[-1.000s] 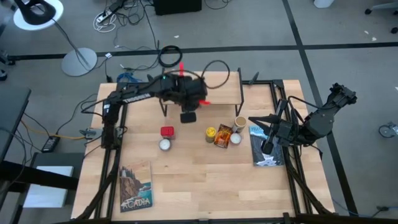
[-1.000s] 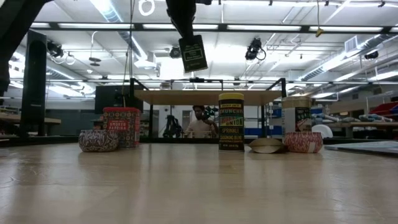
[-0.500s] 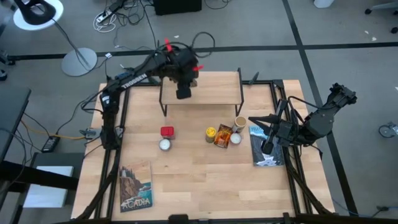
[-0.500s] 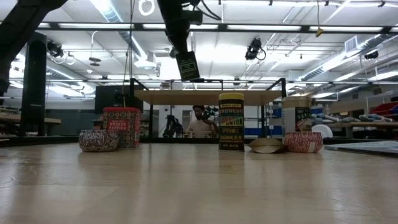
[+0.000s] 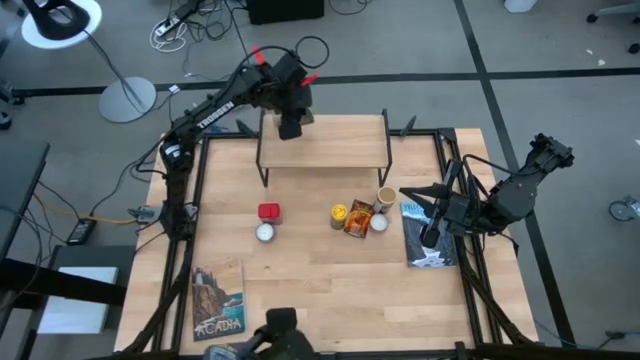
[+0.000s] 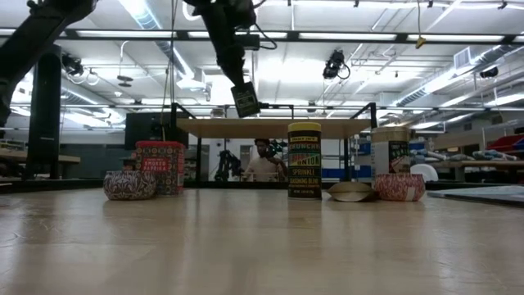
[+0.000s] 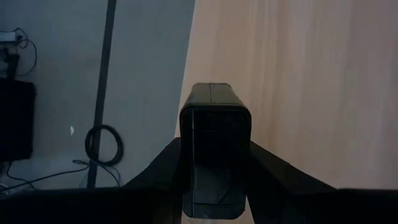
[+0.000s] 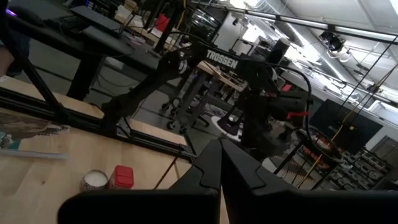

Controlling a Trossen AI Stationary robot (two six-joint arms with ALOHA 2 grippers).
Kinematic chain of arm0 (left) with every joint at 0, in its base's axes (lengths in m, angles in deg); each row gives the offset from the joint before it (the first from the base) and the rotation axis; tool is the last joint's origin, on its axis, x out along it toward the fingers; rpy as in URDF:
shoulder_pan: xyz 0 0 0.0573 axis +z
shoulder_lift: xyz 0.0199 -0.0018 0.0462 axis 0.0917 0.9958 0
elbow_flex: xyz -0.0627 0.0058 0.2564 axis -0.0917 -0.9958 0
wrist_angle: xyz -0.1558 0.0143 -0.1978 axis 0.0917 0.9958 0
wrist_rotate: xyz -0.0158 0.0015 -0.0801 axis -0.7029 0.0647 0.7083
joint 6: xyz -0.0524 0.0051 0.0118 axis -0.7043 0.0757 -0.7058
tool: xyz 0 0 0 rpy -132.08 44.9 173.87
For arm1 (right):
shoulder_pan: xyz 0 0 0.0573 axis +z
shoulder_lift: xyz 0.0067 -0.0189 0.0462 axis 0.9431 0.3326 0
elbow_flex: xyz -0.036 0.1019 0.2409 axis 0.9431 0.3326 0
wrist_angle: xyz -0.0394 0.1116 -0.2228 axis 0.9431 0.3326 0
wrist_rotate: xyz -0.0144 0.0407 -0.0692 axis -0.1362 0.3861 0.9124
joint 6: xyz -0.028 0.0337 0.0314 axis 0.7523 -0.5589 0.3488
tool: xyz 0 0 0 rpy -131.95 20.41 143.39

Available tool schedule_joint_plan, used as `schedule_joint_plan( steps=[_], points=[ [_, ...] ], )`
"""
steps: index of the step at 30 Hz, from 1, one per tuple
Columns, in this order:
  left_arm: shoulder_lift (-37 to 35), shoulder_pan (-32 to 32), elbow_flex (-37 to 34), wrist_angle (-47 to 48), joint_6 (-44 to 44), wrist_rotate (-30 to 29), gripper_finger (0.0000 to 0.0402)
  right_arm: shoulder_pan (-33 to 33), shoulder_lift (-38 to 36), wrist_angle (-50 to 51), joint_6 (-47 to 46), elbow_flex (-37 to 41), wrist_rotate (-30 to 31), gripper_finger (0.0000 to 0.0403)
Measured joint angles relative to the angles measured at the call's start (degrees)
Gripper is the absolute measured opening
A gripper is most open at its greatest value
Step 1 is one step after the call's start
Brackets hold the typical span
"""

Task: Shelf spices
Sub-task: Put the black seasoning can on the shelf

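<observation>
Shelf (image 5: pixel 330 145) stands at table's far side, plank top bare. Left gripper (image 5: pixel 290 125) hangs over shelf's far-left corner, 2 fingers pinching dark tin (image 6: pixel 246 100). Right gripper (image 5: pixel 430 238), jaws pressed together, rests over a book (image 5: pixel 425 258) at right; other spices (image 5: pixel 355 217) sit mid-table.

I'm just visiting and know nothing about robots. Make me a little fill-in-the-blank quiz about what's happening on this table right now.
1. The left claw holds a dark tin above the ____.
2. The red tin stands on the ____, not on the shelf.
3. The right claw waits over a ____ at the table's right edge.
4. The right claw's fingers are ____.

Missing words: shelf; table; book; shut
</observation>
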Motion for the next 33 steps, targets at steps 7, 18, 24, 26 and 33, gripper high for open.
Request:
schedule_joint_plan(
  steps=[7, 18, 24, 26, 33],
  points=[
    [0.4, 1.5, 0.0, 0.2, 2.8, 0.6, 0.0124, -0.1, 0.0, 0.1, 0.3, 0.0, 0.0, 0.0002],
    [1.8, 2.5, 0.0, 0.9, 2.8, 2.4, 0.0124, -1.2, 0.1, 0.6, 0.0, 0.0, 0.0, 0.0004],
    [3.4, 2.5, 0.0, 1.2, 2.6, 2.1, 0.0124, -1.3, 0.1, 1.1, -0.4, 0.0, 0.0, 0.0003],
    [3.5, 2.6, 0.1, 1.3, 2.6, 2.0, 0.0124, -1.4, 0.1, 1.1, -0.4, 0.0, 0.0, 0.0005],
    [3.6, 2.6, 0.1, 1.4, 2.6, 2.2, 0.0124, -2.3, 0.1, 2.0, -0.7, 0.0, 0.0, 0.0002]
  ],
)
